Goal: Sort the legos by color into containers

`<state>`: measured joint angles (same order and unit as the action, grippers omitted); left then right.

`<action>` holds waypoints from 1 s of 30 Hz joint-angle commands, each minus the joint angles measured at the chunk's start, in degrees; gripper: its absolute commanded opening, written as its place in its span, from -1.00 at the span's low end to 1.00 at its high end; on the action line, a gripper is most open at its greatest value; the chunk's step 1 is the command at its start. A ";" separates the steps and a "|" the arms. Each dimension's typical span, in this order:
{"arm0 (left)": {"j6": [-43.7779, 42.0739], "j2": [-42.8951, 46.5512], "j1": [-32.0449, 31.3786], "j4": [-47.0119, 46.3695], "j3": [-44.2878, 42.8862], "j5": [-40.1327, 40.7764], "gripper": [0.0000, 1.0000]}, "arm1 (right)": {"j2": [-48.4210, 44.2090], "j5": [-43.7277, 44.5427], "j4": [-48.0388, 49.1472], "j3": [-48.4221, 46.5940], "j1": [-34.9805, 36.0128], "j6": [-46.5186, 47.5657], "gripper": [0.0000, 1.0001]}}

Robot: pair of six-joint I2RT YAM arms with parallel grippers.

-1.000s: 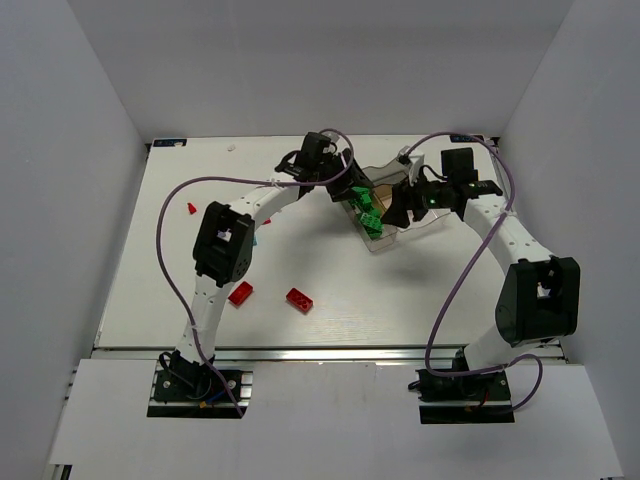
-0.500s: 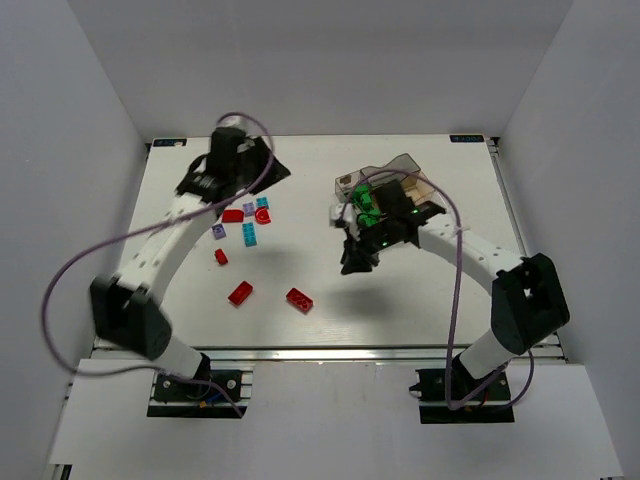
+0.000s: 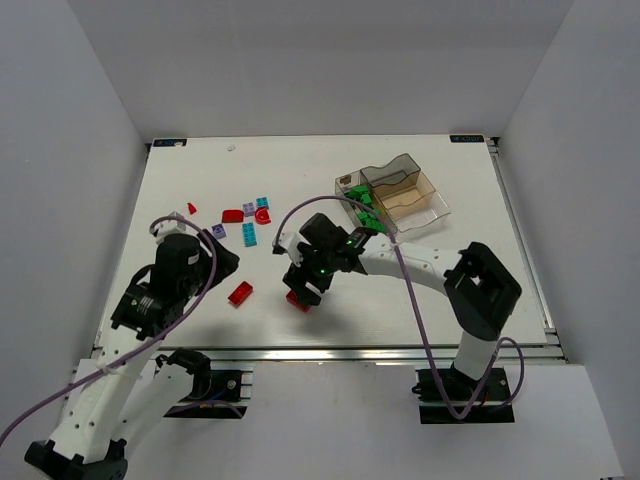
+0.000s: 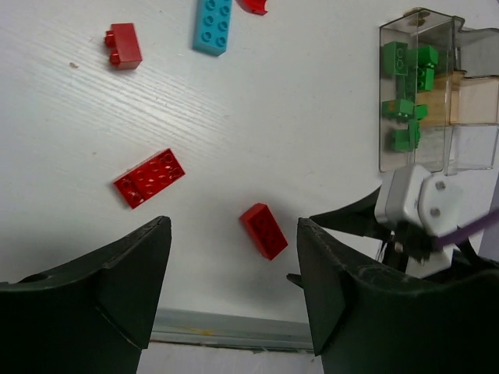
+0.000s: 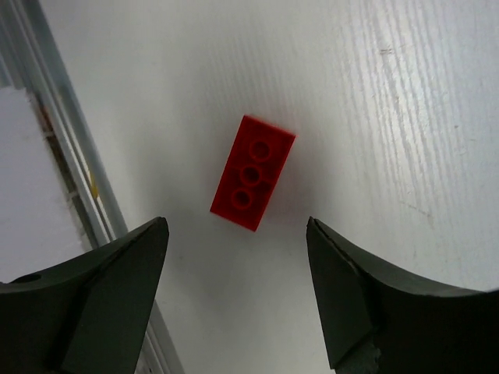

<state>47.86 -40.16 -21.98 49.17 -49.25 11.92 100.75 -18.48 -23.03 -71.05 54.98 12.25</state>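
- Between the jaws of the right gripper (image 5: 235, 226), which stood wide apart and held nothing, the red brick (image 5: 253, 173) lay flat on the table (image 5: 405, 93). It touched neither jaw and sat a little nearer the right-hand one.
- Its long axis ran away from the wrist, roughly crossways to the line on which the jaws would shut. It leaned, though, so that the far end pointed toward the right-hand jaw. One row of three round marks showed on its upper face, so it probably lay studs down.
- Because of that lean, one jaw would likely meet a corner first and twist the brick, or squeeze it out of the grip.
- Just outside the left-hand jaw ran the rail (image 5: 62, 140) at the table's front edge. A shoved brick could slide onto it.
- The left gripper (image 4: 232, 234) also had its jaws wide and empty. The same red brick lay just ahead of its gap, with the right gripper just beyond its right-hand jaw. If both arms reached in, they could collide.
- Farther ahead of those jaws, a larger red brick (image 4: 149, 178), a small red brick (image 4: 123, 45) and a cyan brick (image 4: 214, 23) lay loose.
- Farthest, past the right-hand jaw, the tray (image 4: 387, 156) held green legos (image 4: 405, 101) in its long section. A red brick dropped among them would spoil the sort.
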 commanded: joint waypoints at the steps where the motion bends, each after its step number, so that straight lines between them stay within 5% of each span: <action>1: 2.15 2.63 -0.08 6.20 -0.49 3.28 0.51 | 2.95 4.15 1.06 -4.70 0.74 -6.36 0.54; 11: 2.59 6.15 -0.08 11.21 -0.40 3.72 0.52 | 9.29 10.38 0.97 -8.14 5.04 -9.70 0.66; 18: 2.68 6.15 -0.08 13.14 0.30 4.68 0.52 | 13.06 20.30 0.27 -8.32 8.39 -9.18 0.50; 21: 2.86 4.40 -0.08 13.67 0.56 5.39 0.51 | 13.42 22.69 0.09 -6.84 8.74 -8.39 0.32; 24: 2.86 2.99 -0.08 13.15 1.62 5.74 0.51 | 11.67 24.02 1.31 -4.20 8.74 -6.55 -0.13; 25: 2.77 2.64 -0.08 12.71 1.88 5.92 0.52 | 10.97 24.02 1.75 -2.54 8.57 -6.10 -0.53; 27: 2.77 1.76 -0.08 11.92 3.02 6.01 0.51 | 7.99 24.37 3.33 -0.86 8.04 -5.05 -1.00; 30: 2.07 0.36 -0.08 10.07 3.73 6.01 0.52 | 1.15 21.32 5.97 2.75 5.50 -3.38 -1.00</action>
<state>50.41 -38.81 -21.98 61.14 -46.06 16.60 108.75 3.49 -19.14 -70.70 62.89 6.42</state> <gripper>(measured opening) 0.757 0.430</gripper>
